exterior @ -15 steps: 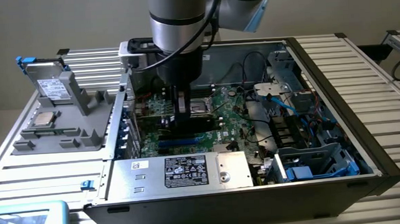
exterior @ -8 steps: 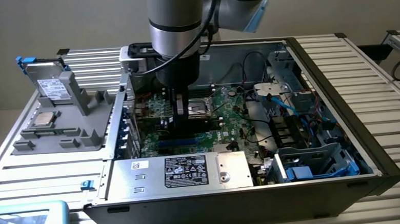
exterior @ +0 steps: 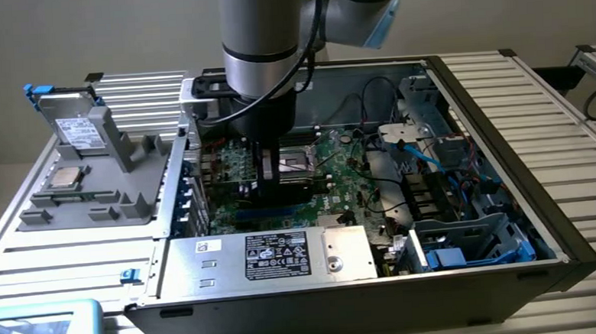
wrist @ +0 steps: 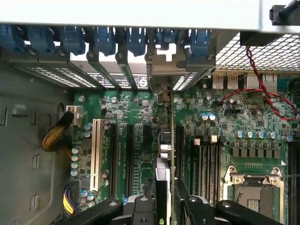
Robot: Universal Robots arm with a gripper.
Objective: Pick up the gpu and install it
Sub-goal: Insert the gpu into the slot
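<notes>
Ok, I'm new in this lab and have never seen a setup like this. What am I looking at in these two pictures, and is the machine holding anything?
The grey column is a robot arm reaching down into an open computer case. One picture comes from a camera standing off the arm. The other comes from a camera on its wrist, looking past the fingers at the green motherboard. The fingers are shut on the gpu, a small card seen edge-on above the expansion slots. Whether it is seated, I cannot tell. A silver power supply sits inside the case. Outside, on the exterior view's left, a grey holder carries a square silver processor chip.
</notes>
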